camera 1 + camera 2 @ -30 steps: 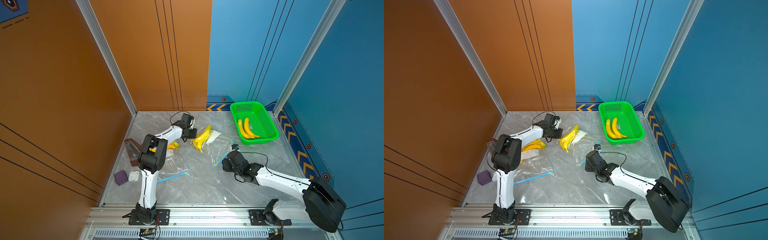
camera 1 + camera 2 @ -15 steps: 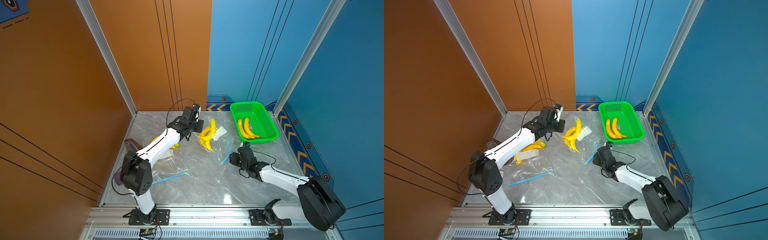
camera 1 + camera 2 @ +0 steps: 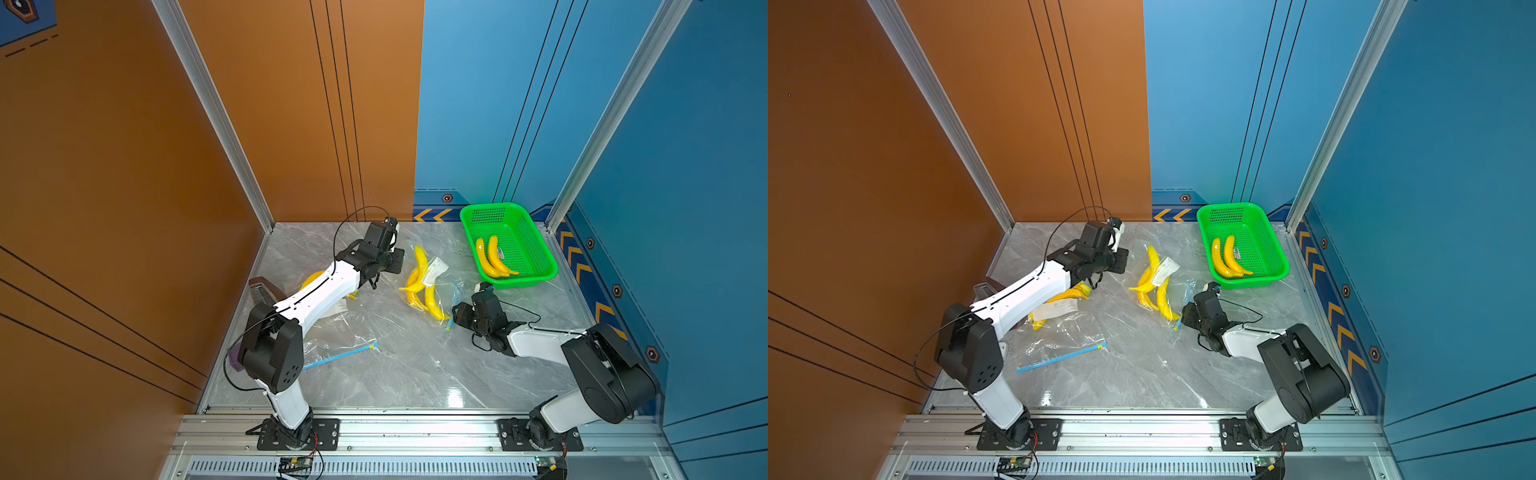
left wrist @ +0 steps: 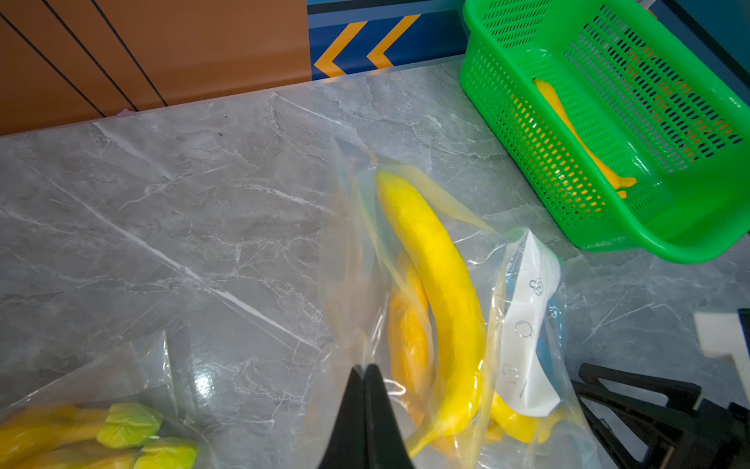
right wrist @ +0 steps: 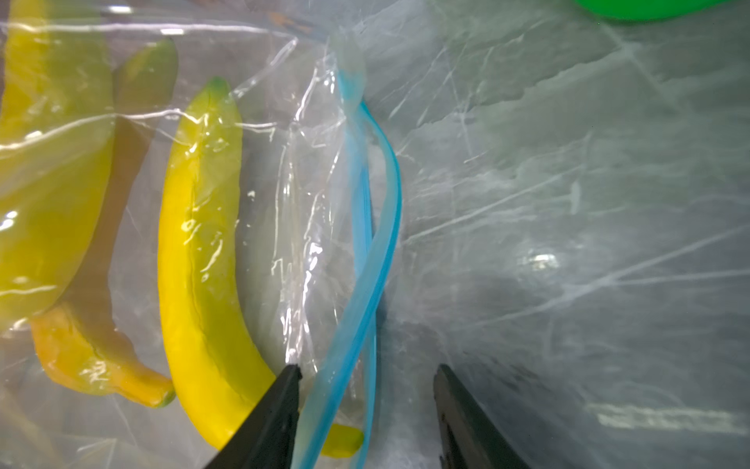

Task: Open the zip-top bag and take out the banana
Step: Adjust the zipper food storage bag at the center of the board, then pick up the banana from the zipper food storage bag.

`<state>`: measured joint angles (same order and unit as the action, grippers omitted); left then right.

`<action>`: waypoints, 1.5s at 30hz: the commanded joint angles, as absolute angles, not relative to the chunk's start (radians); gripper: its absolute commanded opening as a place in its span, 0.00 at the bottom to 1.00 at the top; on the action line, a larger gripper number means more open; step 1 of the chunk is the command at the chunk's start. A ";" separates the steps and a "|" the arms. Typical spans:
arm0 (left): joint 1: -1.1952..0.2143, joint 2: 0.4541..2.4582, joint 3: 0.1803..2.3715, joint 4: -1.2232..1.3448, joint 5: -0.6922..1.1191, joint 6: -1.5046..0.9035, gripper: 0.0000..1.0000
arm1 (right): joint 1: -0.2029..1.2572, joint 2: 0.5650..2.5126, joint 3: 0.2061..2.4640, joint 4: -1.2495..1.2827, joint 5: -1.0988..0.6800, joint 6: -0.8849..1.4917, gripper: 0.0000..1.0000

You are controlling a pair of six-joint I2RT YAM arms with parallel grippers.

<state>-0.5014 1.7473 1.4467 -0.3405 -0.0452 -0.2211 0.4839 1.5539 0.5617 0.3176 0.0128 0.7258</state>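
You cannot see the left gripper (image 4: 365, 367) tips in both top views; the wrist body covers them. Its wrist camera shows the jaws pressed together on a fold of the bag (image 4: 349, 251), on the side away from the zip. The bag lies mid-table between the two grippers, with bananas (image 4: 442, 284) and a white label (image 4: 527, 325) inside. The bananas overlap and the film glares, so the count is hard to make out.

The right gripper (image 5: 365, 371) stands open, low at the bag's zip end. The blue zip strip (image 5: 377, 243) runs between its jaws, and you cannot tell whether it touches either one. The strip's two tracks bow apart partway along, but the near end is cut off by the frame.

Your left arm (image 3: 316, 291) hides most of a second bag (image 3: 1059, 299) of bananas. A purple thing (image 3: 235, 357) behind its elbow is too covered to name. The second bag's flat zip end lies near that arm's base.

The green basket (image 3: 540, 266), holding a pair of bananas (image 3: 492, 257), sits in the far right corner, close to both walls. The right gripper is near its front rim. Bare table (image 3: 415, 374) lies in front of the bag, between the two arm bases.
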 commanded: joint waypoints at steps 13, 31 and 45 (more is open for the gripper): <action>-0.425 2.003 1.507 -0.385 -0.121 -0.119 0.00 | 0.463 1.374 0.466 0.249 0.135 0.647 0.49; -0.432 2.056 1.545 -0.384 -0.097 -0.117 0.00 | 0.503 1.613 0.713 0.206 0.036 0.482 0.50; -0.448 2.094 1.589 -0.399 -0.100 -0.107 0.00 | 0.682 1.706 0.817 0.098 0.027 0.297 0.51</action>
<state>-0.4377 2.0747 1.5623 -0.3649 -0.0982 -0.1200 0.6724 1.6817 0.7994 0.1574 0.0544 0.3470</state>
